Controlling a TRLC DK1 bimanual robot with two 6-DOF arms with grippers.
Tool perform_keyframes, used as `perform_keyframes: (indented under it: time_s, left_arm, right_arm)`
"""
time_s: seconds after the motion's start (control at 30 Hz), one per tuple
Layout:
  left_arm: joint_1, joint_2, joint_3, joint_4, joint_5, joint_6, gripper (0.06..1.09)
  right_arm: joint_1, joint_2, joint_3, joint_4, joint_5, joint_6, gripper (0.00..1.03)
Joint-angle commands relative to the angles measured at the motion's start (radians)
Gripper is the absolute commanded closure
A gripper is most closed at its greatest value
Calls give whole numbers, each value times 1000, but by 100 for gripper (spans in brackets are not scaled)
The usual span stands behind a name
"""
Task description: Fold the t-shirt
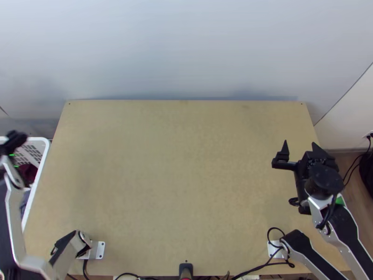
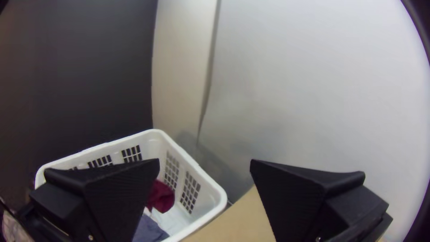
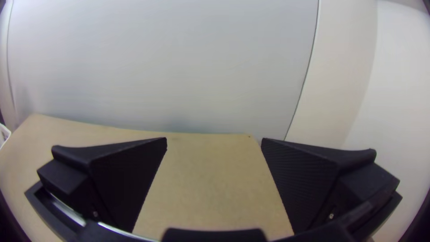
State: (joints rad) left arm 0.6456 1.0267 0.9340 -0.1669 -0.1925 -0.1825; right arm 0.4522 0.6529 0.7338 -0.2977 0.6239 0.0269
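Note:
My left gripper [image 1: 14, 140] is at the far left in the top view, over the white basket [image 1: 38, 186]. In the left wrist view the left gripper [image 2: 204, 163] stands open, nothing between its fingers. Inside the basket [image 2: 204, 192] lie a bunched dark red cloth [image 2: 162, 196] and a blue-grey cloth [image 2: 148, 229]; whether either is a t-shirt I cannot tell. The right gripper [image 1: 300, 147] is above the table's right side, and in the right wrist view this gripper [image 3: 214, 141] is open and holds nothing.
The light wooden table [image 1: 182, 177] reaches back to a pale wall [image 1: 186, 51]. Black cables [image 1: 261, 267] run along its near edge, where a small dark device [image 1: 185, 269] sits at the middle. The basket stands beside the table's left edge.

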Motion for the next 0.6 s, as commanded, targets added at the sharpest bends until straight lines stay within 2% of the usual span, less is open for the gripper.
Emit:
perform_keyframes:
  time_s: [0.0, 0.23, 0.57]
  left_arm:
    - [345, 251, 92, -10, 114, -41, 10]
    - [562, 466, 132, 4, 188, -181, 10]
    - [681, 901, 362, -42, 179, -172, 11]
  right_arm:
    - [-9, 90, 64, -57, 2, 21, 5]
    - [-7, 113, 65, -75, -1, 22, 4]
    - [6, 186, 122, -103, -1, 18, 5]
